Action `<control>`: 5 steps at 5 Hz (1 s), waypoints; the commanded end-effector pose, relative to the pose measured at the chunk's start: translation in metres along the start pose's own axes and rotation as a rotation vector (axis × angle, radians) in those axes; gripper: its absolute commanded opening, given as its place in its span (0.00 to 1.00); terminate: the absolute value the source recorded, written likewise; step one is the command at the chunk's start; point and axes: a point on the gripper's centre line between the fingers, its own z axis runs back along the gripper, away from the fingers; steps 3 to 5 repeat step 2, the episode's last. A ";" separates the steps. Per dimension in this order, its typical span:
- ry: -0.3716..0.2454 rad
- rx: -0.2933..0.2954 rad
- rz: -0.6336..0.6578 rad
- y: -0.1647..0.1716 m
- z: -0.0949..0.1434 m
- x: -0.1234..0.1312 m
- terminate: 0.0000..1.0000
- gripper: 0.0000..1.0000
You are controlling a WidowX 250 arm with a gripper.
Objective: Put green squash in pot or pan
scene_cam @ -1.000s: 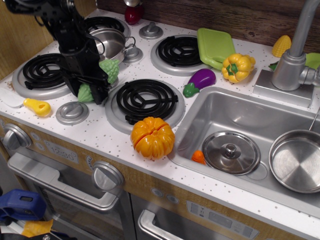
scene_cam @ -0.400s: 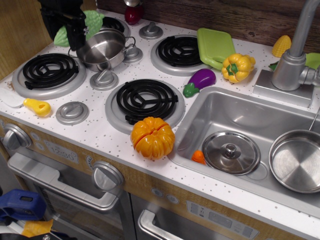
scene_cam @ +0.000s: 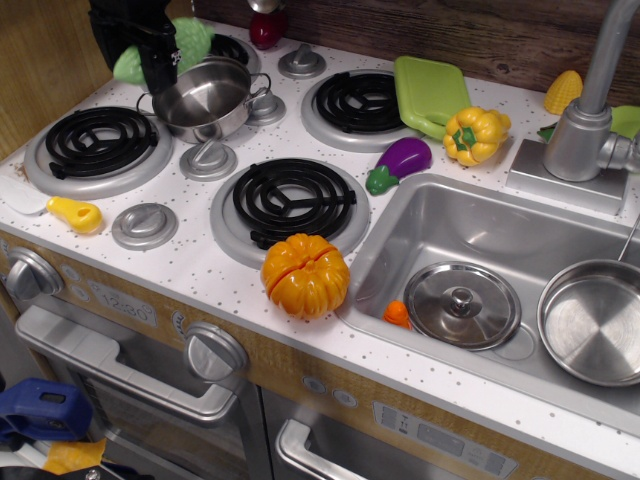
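Note:
The green squash is light green and bumpy, held up at the top left in my black gripper. Its two ends stick out on either side of the fingers. It hangs above the back-left burner, just left of and above the steel pot. The pot is shiny and deep, with a loop handle on its right side, and stands between the back-left and front-left burners. The gripper's fingertips are partly hidden by the squash.
A green cutting board, a purple eggplant and a yellow pepper lie at the back right. An orange pumpkin sits near the front edge. The sink holds a lid and a wider pan.
The gripper lifted the squash from the stove top between the front burners up and back to the top left, then shifted it slightly right toward the pot.

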 end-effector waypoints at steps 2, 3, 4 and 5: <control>-0.045 0.038 0.007 0.011 0.016 -0.001 1.00 1.00; -0.045 0.038 0.007 0.011 0.016 -0.001 1.00 1.00; -0.045 0.038 0.007 0.011 0.016 -0.001 1.00 1.00; -0.045 0.038 0.007 0.011 0.016 -0.001 1.00 1.00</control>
